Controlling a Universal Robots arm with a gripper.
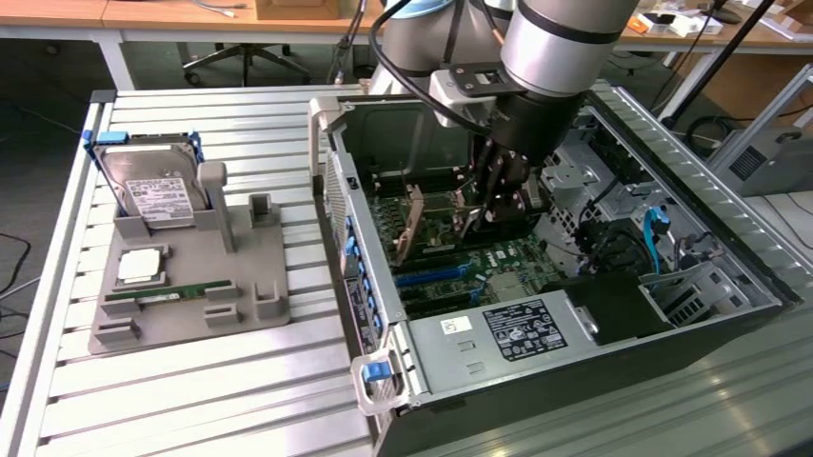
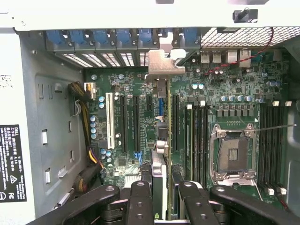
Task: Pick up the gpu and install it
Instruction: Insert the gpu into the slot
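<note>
A: Where is the gpu?

B: It stands on its edge inside the computer case, over the green board. The gripper has its fingers partly closed on its top edge.

A: What could go wrong?

B: I think it could miss its slot if it tilts, then jam or bend.

**What Things Are Made Of**

The gripper has black, matt fingers that look like hard plastic. Between them sits the gpu, a thin dark board with a shiny silver metal bracket at its far end. Under the gripper lies a green motherboard, bumpy with tiny parts. Around it stands the computer case of dull grey metal. Well off to the side, the table is ridged, pale metal.
</note>
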